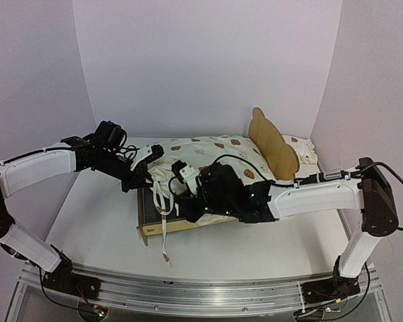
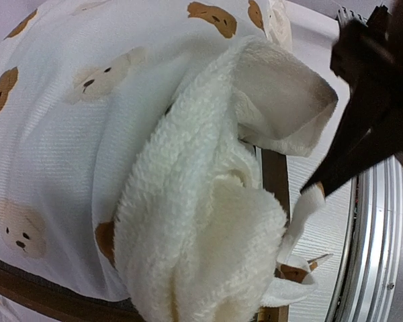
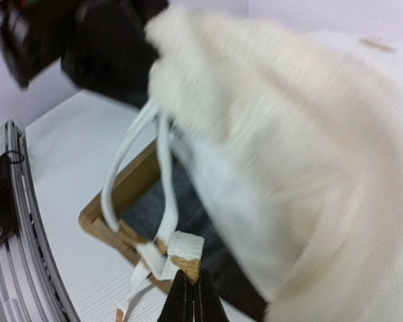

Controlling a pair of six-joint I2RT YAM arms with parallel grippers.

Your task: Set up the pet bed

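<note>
Left gripper (image 1: 142, 176): closed, pinching the raised corner of the cream bear-print cushion (image 1: 208, 151); arm reaches in from frame left. Light plywood pet bed (image 1: 272, 144), bear-ear headboard, lies mid-frame under the cushion. Right gripper (image 3: 190, 296): fingers closed, tips touching a white tie string (image 3: 162, 168); hold unclear; arm stretches in from frame right.

Bear-print cushion (image 1: 215, 151) lies bunched, its tie strings (image 1: 165, 228) trailing onto the table (image 1: 94, 221)

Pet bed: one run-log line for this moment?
cushion: bunched over pet bed | left hand: shut on cushion | right hand: shut on tie string
</note>
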